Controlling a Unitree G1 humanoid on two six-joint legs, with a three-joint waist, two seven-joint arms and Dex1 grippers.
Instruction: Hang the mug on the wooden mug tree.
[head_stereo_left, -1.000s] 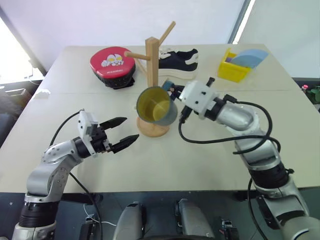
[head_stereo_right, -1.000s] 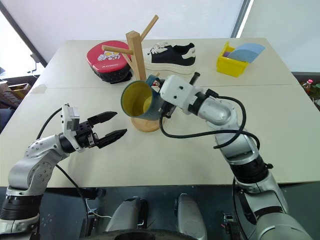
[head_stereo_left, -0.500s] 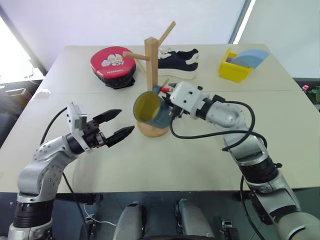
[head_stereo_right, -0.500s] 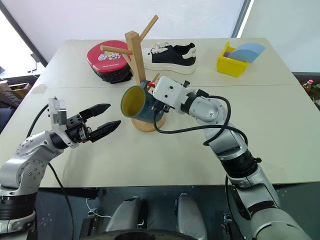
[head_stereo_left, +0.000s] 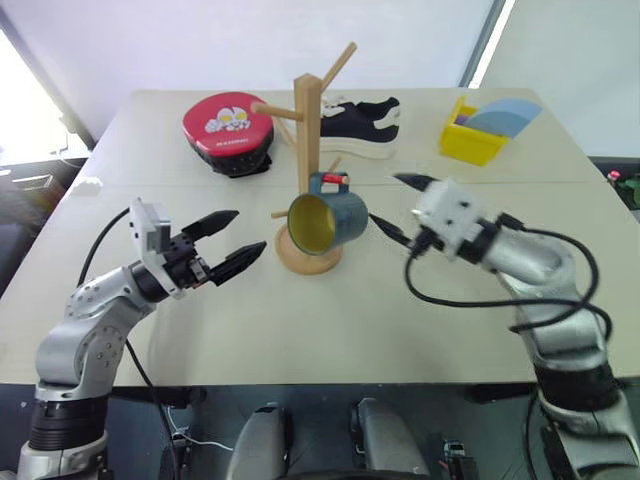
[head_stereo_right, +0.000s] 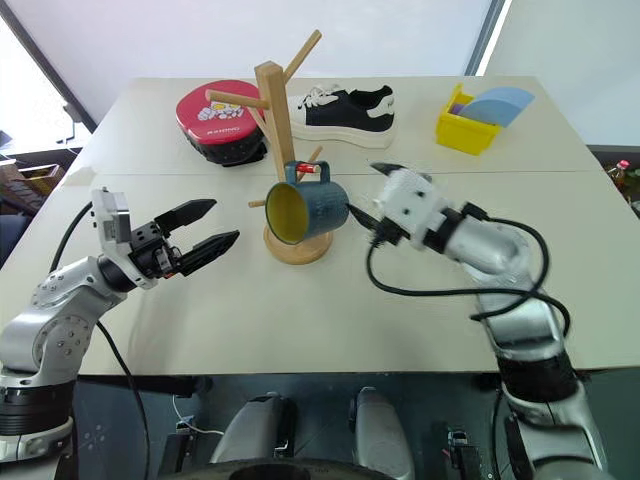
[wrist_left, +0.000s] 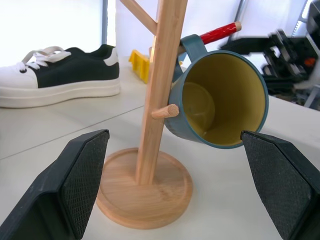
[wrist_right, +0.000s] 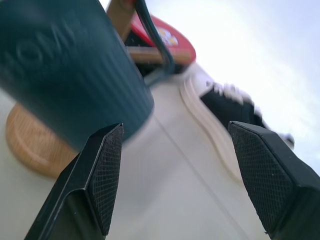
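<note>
The right gripper (head_stereo_left: 398, 205) stands with its two black fingers spread wide and nothing between them, just to the right of the mug tree (head_stereo_left: 308, 170) and clear of the mug (head_stereo_left: 326, 220). The mug hangs by its blue loop handle (head_stereo_left: 328, 182) on the tree's red-tipped peg (head_stereo_left: 337, 180), on the right side of the post. Its long axis lies close to level, tilted a little: the yellow mouth faces the robot and slightly left, the closed bottom points away toward the right gripper. The mug's body hangs above the tree's round base (head_stereo_left: 308, 252), not touching the table (head_stereo_left: 300, 320). The left gripper (head_stereo_left: 238, 240), fingers also spread and empty, hovers to the left of the tree, pointing at it. Behind the tree lie a red round case (head_stereo_left: 228, 128) and a black-and-white shoe (head_stereo_left: 362, 122); a yellow box (head_stereo_left: 470, 138) sits far to its right.
</note>
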